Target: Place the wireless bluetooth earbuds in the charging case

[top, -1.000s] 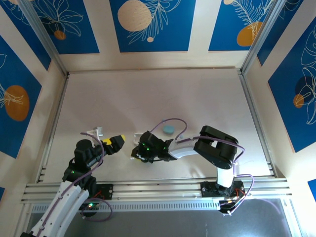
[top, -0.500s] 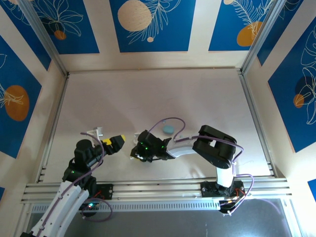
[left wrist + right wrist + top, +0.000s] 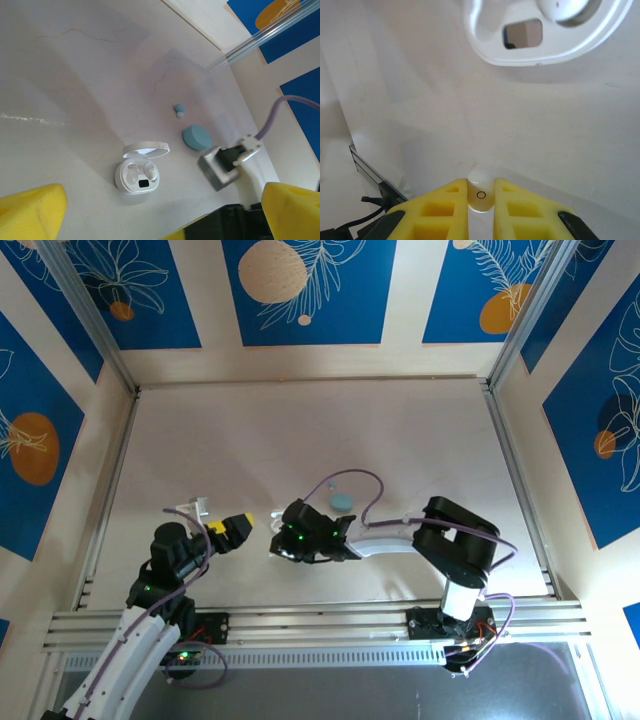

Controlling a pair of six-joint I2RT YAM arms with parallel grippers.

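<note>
The white charging case [image 3: 140,176] lies open on the table with its lid [image 3: 146,149] tipped back. One white earbud [image 3: 150,172] sits in its right socket and the left socket is empty. The case's rim [image 3: 492,50] is close ahead in the right wrist view. My right gripper [image 3: 480,196] is shut on the other white earbud [image 3: 480,192], just above the table. A closed pale blue case [image 3: 196,137] lies beyond, with a tiny pale blue bud [image 3: 179,108] past it. My left gripper [image 3: 160,205] hangs open to the left of the white case, holding nothing.
From above, my left gripper [image 3: 238,528] and right gripper [image 3: 287,542] are close together near the table's front, with the blue case [image 3: 342,502] behind them. The right arm's purple cable [image 3: 345,478] loops over that spot. Aluminium rails [image 3: 300,625] line the near edge.
The right arm's elbow has swung right and its cable loop has risen. The right gripper shifted slightly and closed on the earbud. The left arm has not moved.
</note>
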